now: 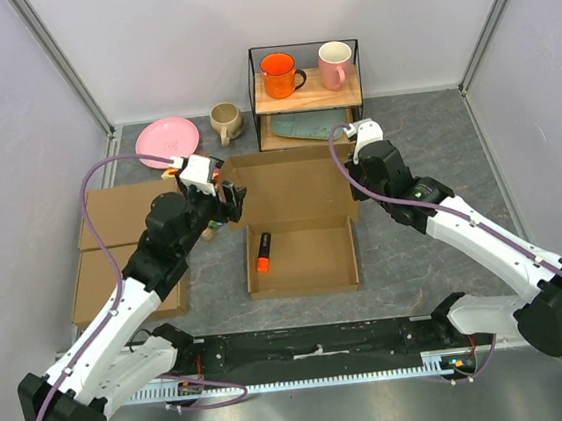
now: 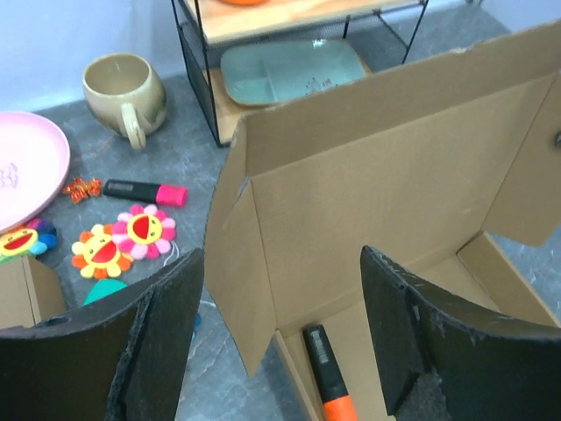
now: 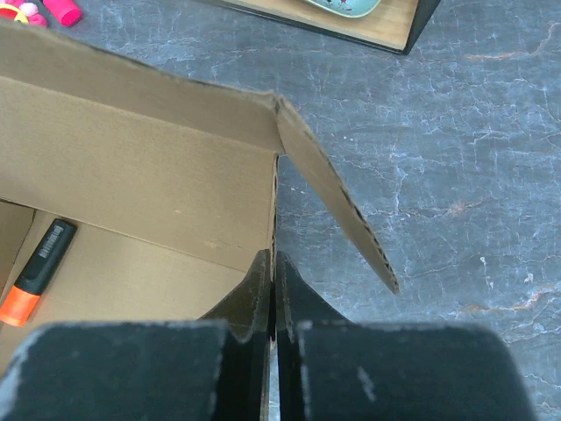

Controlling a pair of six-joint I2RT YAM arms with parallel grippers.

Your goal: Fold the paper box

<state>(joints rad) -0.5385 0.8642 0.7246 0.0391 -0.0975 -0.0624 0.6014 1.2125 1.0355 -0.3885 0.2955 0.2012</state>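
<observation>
The paper box (image 1: 301,261) lies mid-table as an open shallow tray, its lid panel (image 1: 288,185) raised behind it. An orange and black marker (image 1: 263,253) lies inside the tray. My left gripper (image 1: 228,204) is open at the lid's left edge. In the left wrist view (image 2: 285,338) the lid's left side flap (image 2: 232,263) stands between the spread fingers (image 2: 158,351), untouched. My right gripper (image 1: 356,190) is at the box's back right corner. In the right wrist view (image 3: 274,289) it is shut on the box's right cardboard edge (image 3: 275,210), beside an outward-hanging flap (image 3: 337,202).
A wire shelf rack (image 1: 307,92) at the back holds an orange mug (image 1: 279,74), a pink mug (image 1: 335,64) and a teal tray (image 1: 312,122). A pink plate (image 1: 167,138), a beige mug (image 1: 225,122), flower toys (image 2: 131,232) and a pink marker (image 2: 145,190) lie back left. Two flat brown boxes (image 1: 110,213) lie left.
</observation>
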